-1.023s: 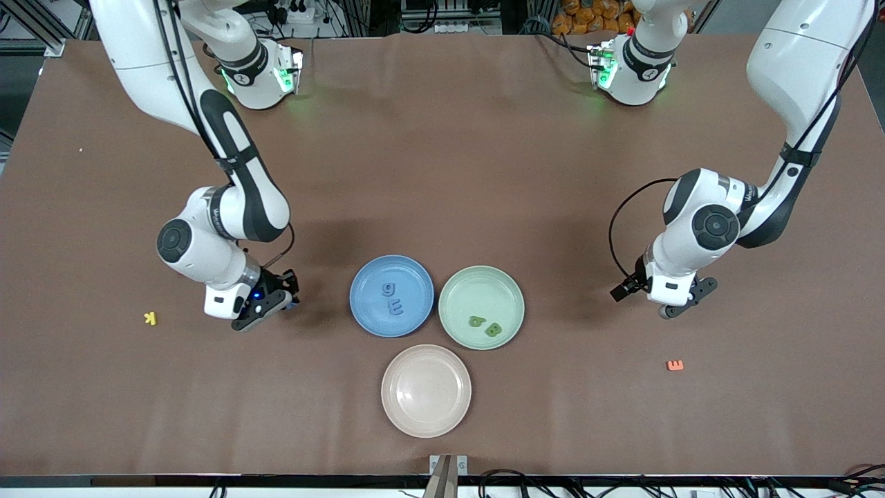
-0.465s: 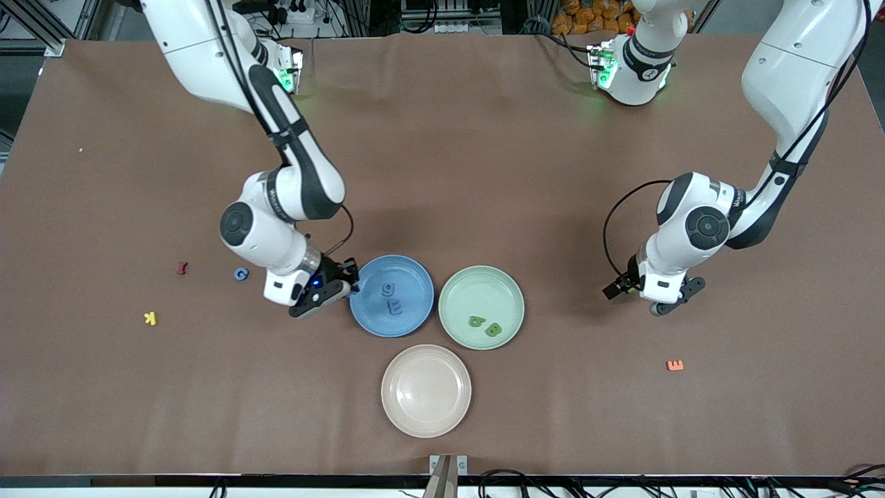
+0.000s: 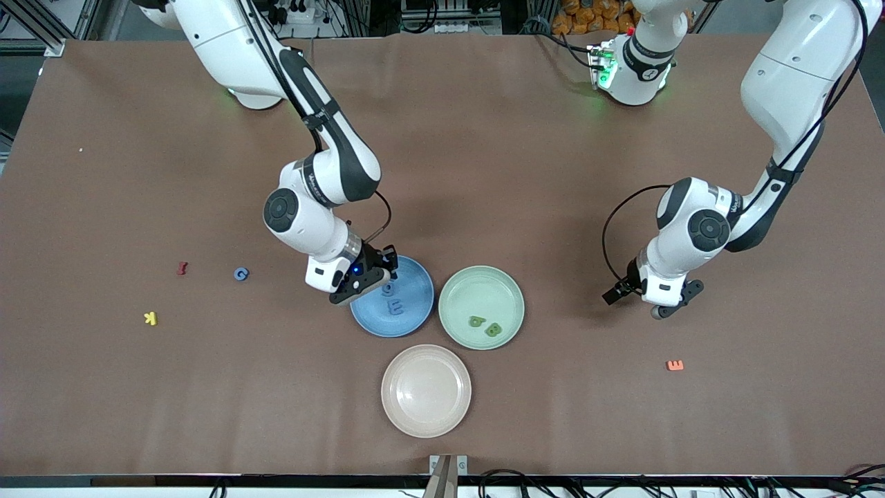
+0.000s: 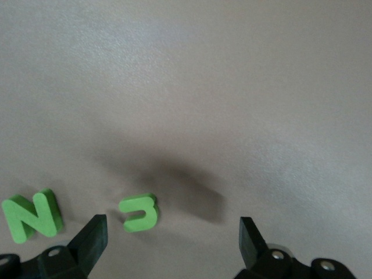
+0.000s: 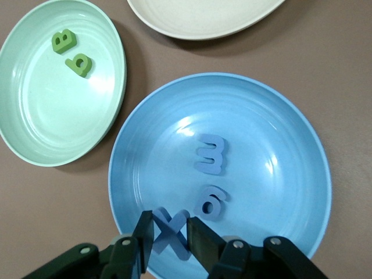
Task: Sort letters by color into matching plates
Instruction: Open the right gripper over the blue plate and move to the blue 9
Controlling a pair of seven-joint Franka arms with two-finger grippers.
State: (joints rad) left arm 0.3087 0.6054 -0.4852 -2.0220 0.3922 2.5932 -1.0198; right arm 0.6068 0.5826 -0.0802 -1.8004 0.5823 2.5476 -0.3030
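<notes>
Front view: my right gripper (image 3: 368, 279) hangs over the rim of the round medium-blue matte plate (image 3: 415, 312) at the edge toward my right arm's end of the table. That plate holds a small flat blue E (image 3: 395, 307); touching it, toward my left arm's end, sits the pale mint-green round plate (image 3: 477, 290) with a little green b (image 3: 476, 321) and green B (image 3: 493, 329). A pale pink round plate (image 3: 426, 390) lies nearer the camera than both. On the brown tabletop (image 3: 484, 173) toward my right arm's end lie a small blue G (image 3: 240, 274), a dark red letter (image 3: 182, 268) and a yellow K (image 3: 150, 318). My left gripper (image 3: 669, 304) waits over bare table, with an orange E (image 3: 675, 365) nearer the camera.

Left wrist view: my left fingers (image 4: 92, 237) stand wide apart, gripping nothing. Below them lie a bright green N (image 4: 32, 215) and a green U-shaped piece (image 4: 139, 213).

Right wrist view: my right fingers (image 5: 199, 244) are pinched narrow on a flat blue cross (image 5: 169, 233), above the blue plate's inner edge. In the plate lie the E and a blue g (image 5: 211, 202).
</notes>
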